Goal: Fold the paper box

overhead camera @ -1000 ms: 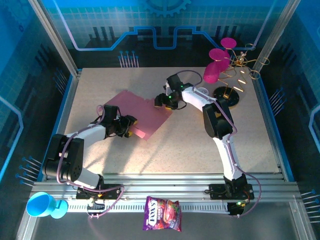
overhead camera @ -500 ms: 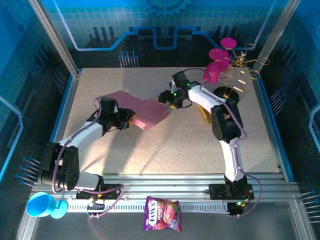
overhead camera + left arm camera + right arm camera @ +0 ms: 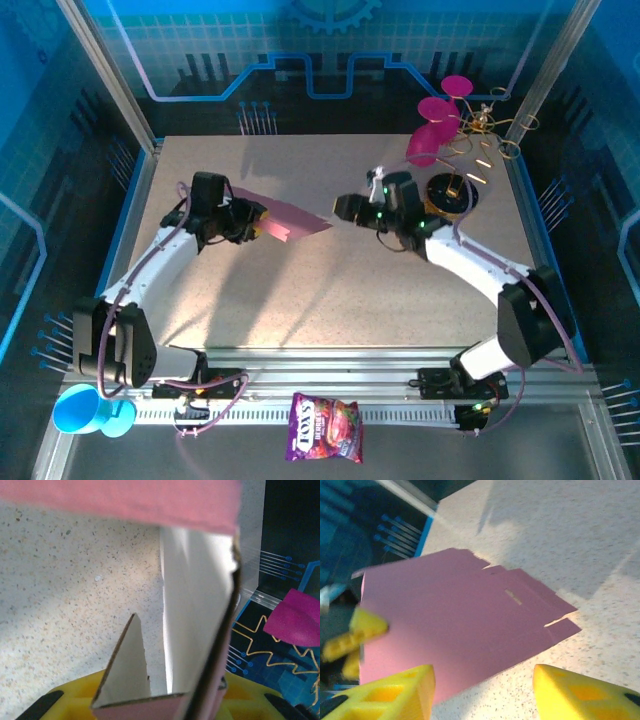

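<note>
1. The speckled beige table (image 3: 330,300) carries the scene, with both arms reaching over its far half.
2. The thin pink cardboard paper box (image 3: 295,218) is a partly opened blank held up above the far-left middle of the table, stretching from the left gripper towards the right one. The right wrist view shows its broad pink face (image 3: 455,625), with a small slot and stepped tabs along its right edge. The left wrist view shows its whitish inner side (image 3: 195,605) and a folded triangular flap.
3. The left gripper (image 3: 250,222) has its jaws pinching the left end of the box. Yellow pads (image 3: 75,705) sit at the foot of the cardboard.
4. The right gripper (image 3: 343,208) hangs just beside the right edge of the box, apart from it. Its jaws are spread, and the yellow fingers (image 3: 395,690) grip nothing.
5. Magenta plastic cups (image 3: 436,128) hang on a gold wire stand (image 3: 480,140) at the far right.
6. A purple snack bag (image 3: 325,428) lies at the near edge, beyond the arm bases.
7. A blue plastic cup (image 3: 85,410) sits at the near-left corner.
</note>
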`<state>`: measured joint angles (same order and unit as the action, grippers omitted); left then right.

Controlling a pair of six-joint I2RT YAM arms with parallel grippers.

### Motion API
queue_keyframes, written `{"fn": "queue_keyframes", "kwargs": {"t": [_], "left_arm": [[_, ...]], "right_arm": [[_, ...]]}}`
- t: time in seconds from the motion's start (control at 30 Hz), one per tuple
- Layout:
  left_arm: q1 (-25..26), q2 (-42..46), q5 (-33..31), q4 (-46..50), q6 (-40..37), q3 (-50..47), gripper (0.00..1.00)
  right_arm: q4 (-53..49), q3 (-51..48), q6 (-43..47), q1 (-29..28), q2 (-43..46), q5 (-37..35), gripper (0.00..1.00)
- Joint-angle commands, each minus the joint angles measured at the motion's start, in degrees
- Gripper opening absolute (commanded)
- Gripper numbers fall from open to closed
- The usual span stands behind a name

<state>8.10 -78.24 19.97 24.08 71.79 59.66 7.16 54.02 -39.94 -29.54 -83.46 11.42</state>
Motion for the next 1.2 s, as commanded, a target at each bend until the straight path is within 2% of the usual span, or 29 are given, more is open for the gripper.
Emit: {"fn": "queue_keyframes", "kwargs": {"t": [0.0, 0.07, 0.1, 0.13, 0.2, 0.23, 0.33, 0.43, 0.5, 0.57, 0.63, 0.8, 0.93, 1.17], "left_arm": [[0.10, -1.20, 0.15, 9.66, 3.45, 4.93, 0.10], [0.08, -1.14, 1.45, 9.56, 6.33, 5.55, 0.09], [0.08, -0.98, 1.97, 9.41, 7.81, 5.78, 0.09], [0.06, -0.67, 2.18, 9.29, 9.26, 5.96, 0.09], [0.08, -0.17, 2.53, 7.91, 10.82, 6.29, 0.09], [0.08, 0.05, 2.66, 7.22, 11.62, 6.56, 0.09], [0.08, -0.07, 3.14, 5.66, 13.31, 7.60, 0.09], [0.08, -0.33, 3.50, 4.35, 14.98, 8.01, 0.10], [0.08, -0.34, 3.67, 3.91, 15.70, 8.30, 0.10], [0.11, -0.34, 3.92, 3.06, 16.25, 8.34, 0.10], [0.16, -0.42, 4.33, 2.27, 16.80, 8.48, 0.09], [0.16, -0.34, 4.88, 1.68, 16.94, 8.55, 0.10], [0.16, -0.08, 5.08, 1.02, 17.39, 8.32, 0.09], [0.16, -0.25, 5.87, 0.82, 17.50, 8.24, 0.09]], "right_arm": [[25.05, -10.27, 18.25, -1.92, 4.52, -3.93, 0.53], [27.99, -12.97, 24.20, -1.61, 4.87, -3.98, 0.52], [27.12, -12.87, 24.11, -0.95, 4.73, -4.59, 0.50], [24.59, -11.88, 19.85, 0.36, 4.68, -5.53, 0.44], [18.35, -8.49, 8.35, 3.31, 4.45, -3.57, 0.36], [14.25, -6.23, 2.34, 4.26, 4.23, -2.83, 0.37], [3.43, -0.47, -17.66, 3.99, 3.37, -1.22, 0.47], [2.37, 0.47, -39.27, -0.17, 2.55, -1.28, 0.54], [6.52, -0.03, -50.22, -4.33, 2.35, -5.47, 0.55], [7.30, 1.13, -58.43, -7.21, 1.39, -9.76, 0.56], [7.99, 2.85, -64.99, -8.33, -0.78, -11.06, 0.56], [11.82, 4.61, -75.98, -8.34, -4.96, -11.15, 0.53], [12.41, 4.00, -78.89, -8.03, -5.81, -11.63, 0.50], [18.03, 3.90, -82.29, -7.38, -8.83, -12.41, 0.27]]}}
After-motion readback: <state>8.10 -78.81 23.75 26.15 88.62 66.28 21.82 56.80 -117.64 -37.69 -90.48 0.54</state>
